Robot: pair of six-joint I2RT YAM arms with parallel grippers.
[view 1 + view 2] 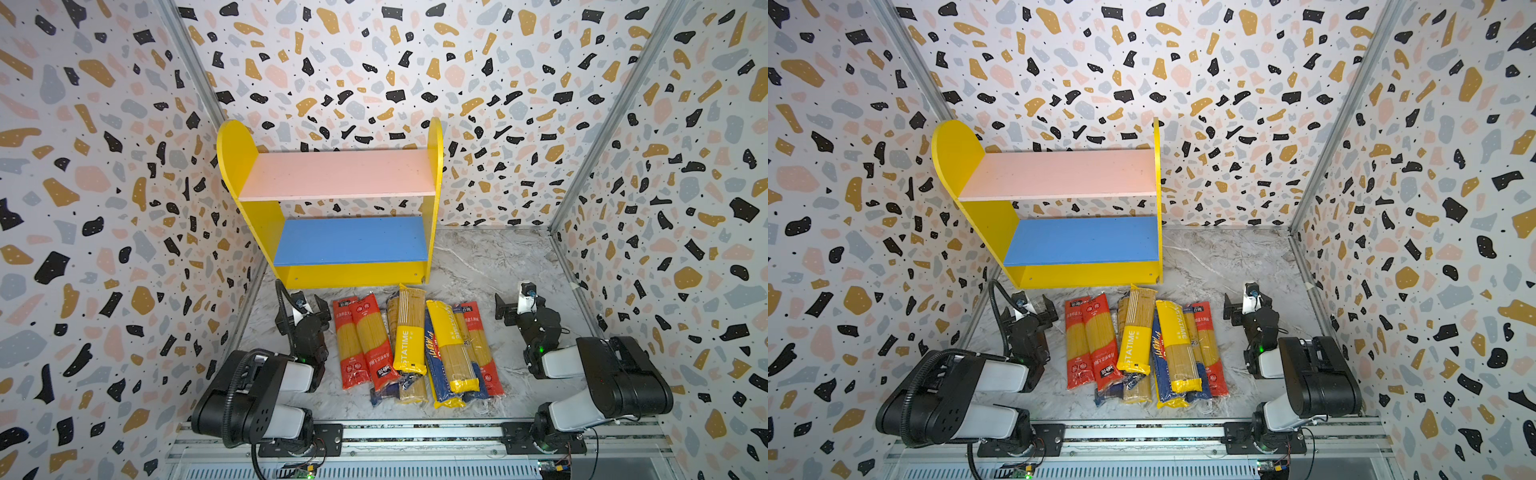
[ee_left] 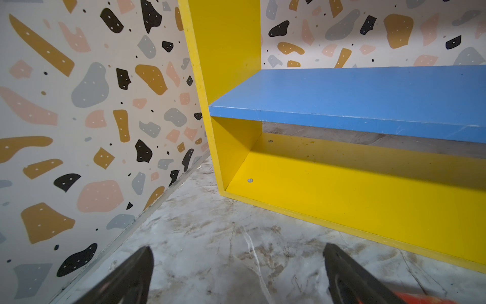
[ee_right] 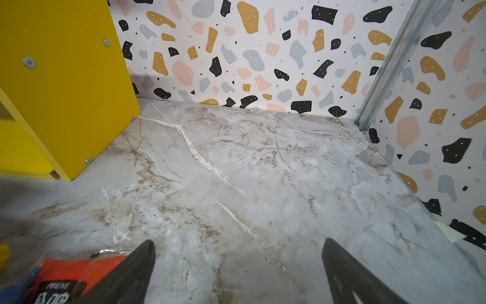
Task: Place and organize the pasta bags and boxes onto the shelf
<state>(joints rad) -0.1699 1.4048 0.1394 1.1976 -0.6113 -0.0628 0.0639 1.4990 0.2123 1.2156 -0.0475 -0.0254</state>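
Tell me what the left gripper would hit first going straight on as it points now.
Probably the shelf: the left gripper, jaws open, points across the table at its yellow base corner; depth is unclear.

Terrazzo-patterned walls (image 1: 457, 62) enclose a grey marbled floor (image 1: 478, 257); metal strips (image 1: 609, 114), perhaps aluminium, line the corners.

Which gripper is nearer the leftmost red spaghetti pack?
Left. The left gripper sits just beside the red plastic spaghetti pack; the right gripper is across the whole pasta pile.
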